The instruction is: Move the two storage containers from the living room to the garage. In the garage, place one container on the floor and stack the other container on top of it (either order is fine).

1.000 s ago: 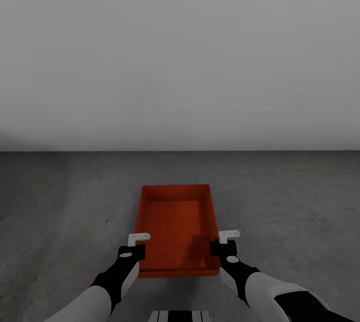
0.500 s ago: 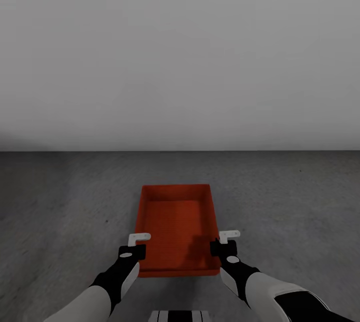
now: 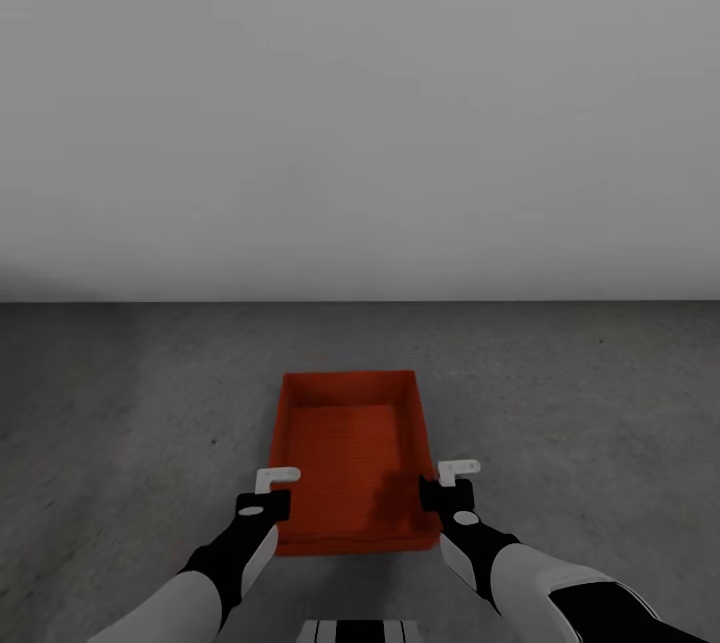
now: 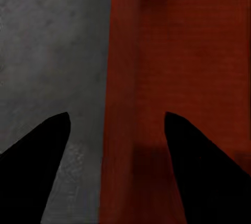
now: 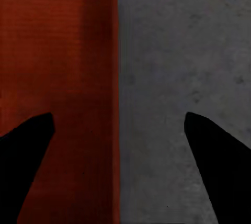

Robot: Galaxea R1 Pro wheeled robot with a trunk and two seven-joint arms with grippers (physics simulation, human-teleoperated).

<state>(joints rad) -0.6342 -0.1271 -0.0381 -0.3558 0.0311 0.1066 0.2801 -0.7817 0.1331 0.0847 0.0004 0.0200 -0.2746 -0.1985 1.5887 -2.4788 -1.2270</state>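
Overhead, red-orange storage container (image 3: 350, 458) rests on concrete floor (image 3: 120, 403) between left gripper (image 3: 271, 485) and right gripper (image 3: 452, 479). Wrist views add each gripper spread wide, straddling a side wall (image 4: 117, 103), gripping nothing. Whether one container or a stacked pair: cannot tell.

— Where are we, then?
— A garage, by the look of it: rough dark grey concrete floor (image 3: 150, 393) running right up to a plain, pale grey wall (image 3: 360, 103), nothing hung on it.
— Anything homely?
— Just a red-orange storage container (image 3: 350, 453) sitting on the concrete. The wrist views give the same mottled grey surface beside its low red side.
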